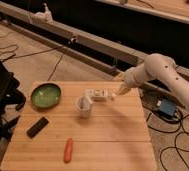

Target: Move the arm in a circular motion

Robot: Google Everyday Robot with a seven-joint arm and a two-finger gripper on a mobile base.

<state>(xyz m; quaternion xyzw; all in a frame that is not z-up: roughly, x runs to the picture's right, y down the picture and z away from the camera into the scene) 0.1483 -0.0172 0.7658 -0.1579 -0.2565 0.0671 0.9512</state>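
The big white tube-shaped arm (160,70) stretches away to the right of the jaws. Its gripper (101,94) seems to hang just behind the small white cup (84,106). Nobody can tell if the jaws are spread or pressed together.

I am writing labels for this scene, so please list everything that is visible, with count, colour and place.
table: 1, light wood, centre
bowl: 1, green, table's far left
cup: 1, white, table's middle
white item: 1, white, just behind the cup
black bar: 1, black, table's left
carrot: 1, orange, table's front
box: 1, blue, floor right of the table
cables: several, dark, floor
arm: 1, cream, reaching in from the right
gripper: 1, cream, at the white item's right end
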